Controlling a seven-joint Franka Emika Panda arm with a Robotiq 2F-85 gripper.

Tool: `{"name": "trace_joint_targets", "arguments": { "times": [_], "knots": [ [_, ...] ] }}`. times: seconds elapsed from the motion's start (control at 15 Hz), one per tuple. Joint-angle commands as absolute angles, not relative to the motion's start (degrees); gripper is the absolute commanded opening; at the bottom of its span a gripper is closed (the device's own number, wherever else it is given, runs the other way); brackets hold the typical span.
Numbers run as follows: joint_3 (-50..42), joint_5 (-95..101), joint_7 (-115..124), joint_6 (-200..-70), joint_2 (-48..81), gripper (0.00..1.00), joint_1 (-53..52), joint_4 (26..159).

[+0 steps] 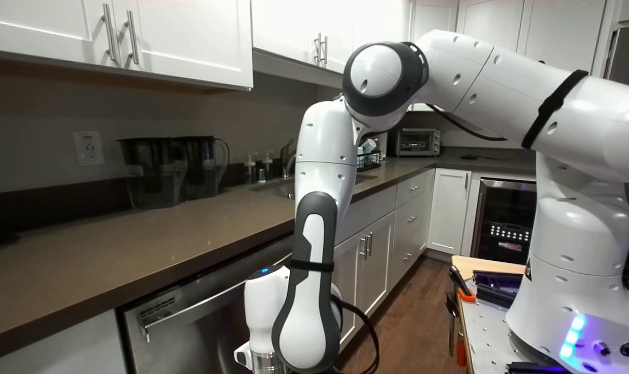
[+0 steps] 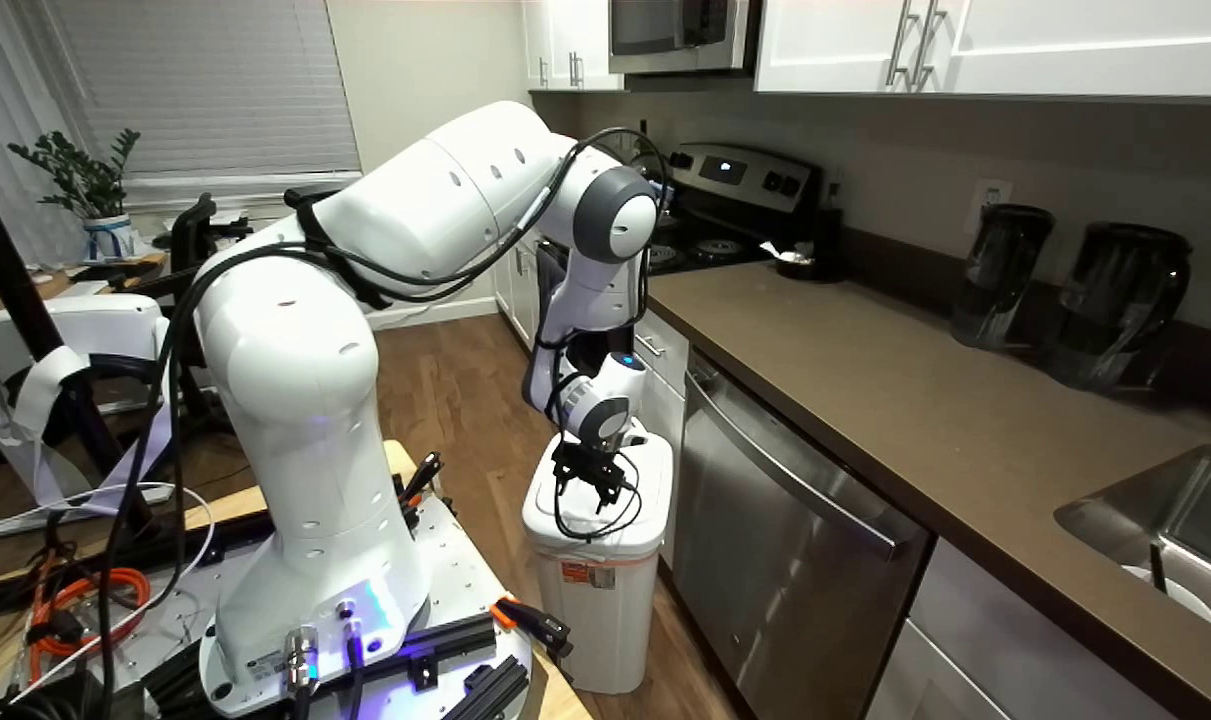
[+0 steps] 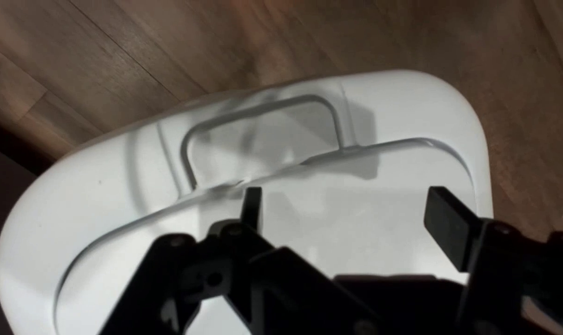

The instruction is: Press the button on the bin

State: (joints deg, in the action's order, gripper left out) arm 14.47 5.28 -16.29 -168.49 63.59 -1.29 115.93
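The white bin (image 2: 605, 630) stands upright on the floor in an exterior view, its lid shut. In the wrist view the bin's pale rim (image 3: 86, 186) and flat lid fill the lower part. A rounded rectangular button panel (image 3: 262, 139) sits in the rim at the lid's edge, partly shaded. My gripper (image 3: 346, 204) is open and empty, its two black fingers wide apart over the lid, below the button in the picture. In an exterior view the gripper (image 2: 595, 470) is just over the lid; contact cannot be told. The other exterior view cuts off gripper and bin.
A steel dishwasher (image 2: 765, 550) and the brown counter (image 2: 815, 340) stand close beside the bin. The robot's table (image 2: 475, 570) with tools at its edge is on the other side. Black cables (image 2: 575, 530) loop around the gripper.
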Motion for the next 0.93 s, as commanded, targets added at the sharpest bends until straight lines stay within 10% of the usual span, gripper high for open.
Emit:
{"name": "trace_joint_targets", "arguments": {
  "times": [0.0,0.87],
  "knots": [
    [13.6,5.3,-13.4,-168.7,64.1,1.00,-2.9,116.5],
    [13.7,8.3,-16.6,-175.3,71.3,1.00,1.3,114.7]
  ]
}}
